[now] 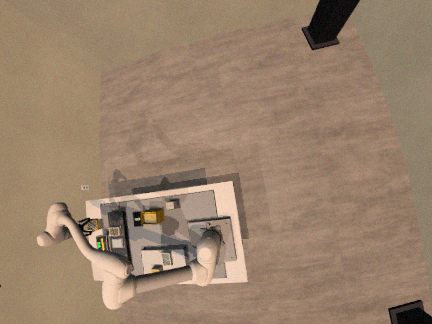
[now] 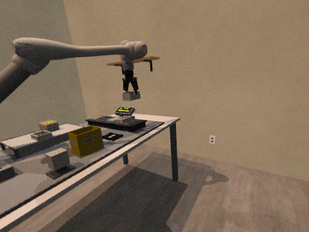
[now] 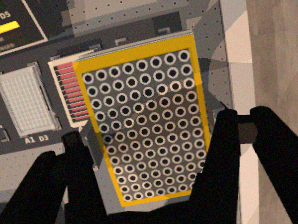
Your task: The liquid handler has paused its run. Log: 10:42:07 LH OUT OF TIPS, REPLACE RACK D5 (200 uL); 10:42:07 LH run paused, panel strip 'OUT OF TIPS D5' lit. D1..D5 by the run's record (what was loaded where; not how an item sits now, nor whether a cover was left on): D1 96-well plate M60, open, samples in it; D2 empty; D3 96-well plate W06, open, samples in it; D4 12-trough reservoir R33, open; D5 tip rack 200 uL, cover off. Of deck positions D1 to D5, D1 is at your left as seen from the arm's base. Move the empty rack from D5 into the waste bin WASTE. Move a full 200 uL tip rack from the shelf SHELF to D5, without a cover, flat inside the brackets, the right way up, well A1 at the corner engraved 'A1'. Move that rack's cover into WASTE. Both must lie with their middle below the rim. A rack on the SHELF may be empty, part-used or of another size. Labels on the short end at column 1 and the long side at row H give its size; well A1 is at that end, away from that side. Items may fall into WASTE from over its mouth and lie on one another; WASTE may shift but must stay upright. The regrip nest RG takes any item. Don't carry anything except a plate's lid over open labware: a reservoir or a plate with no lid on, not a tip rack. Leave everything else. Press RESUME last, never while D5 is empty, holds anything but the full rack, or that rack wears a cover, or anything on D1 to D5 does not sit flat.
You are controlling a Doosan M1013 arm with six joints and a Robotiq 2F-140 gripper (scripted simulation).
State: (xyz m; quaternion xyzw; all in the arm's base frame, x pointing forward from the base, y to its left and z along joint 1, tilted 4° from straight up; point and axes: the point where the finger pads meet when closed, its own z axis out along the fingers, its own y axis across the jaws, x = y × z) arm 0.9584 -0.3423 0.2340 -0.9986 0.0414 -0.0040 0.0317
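Wrist view: yellow-framed tip rack point(image 3: 145, 120), wells apparently empty, clamped in the fingers and held high above the deck's far end of the worktop point(image 2: 157, 123). Step judged: bringing it to the deck. Next: lower onto the deck, avoiding open labware.

Walls: plain beige, one carrying a small white outlet point(image 2: 212, 139) low down.
Floor: brownish wood-grain boards point(image 2: 250, 200), shadowed beneath the furniture.
Surface: a white-edged table point(image 2: 157, 126) on dark legs.
Wall shelf: a wooden board point(image 2: 150, 58) on a dark bracket.
Light: hard, casting sharp-edged shadows.
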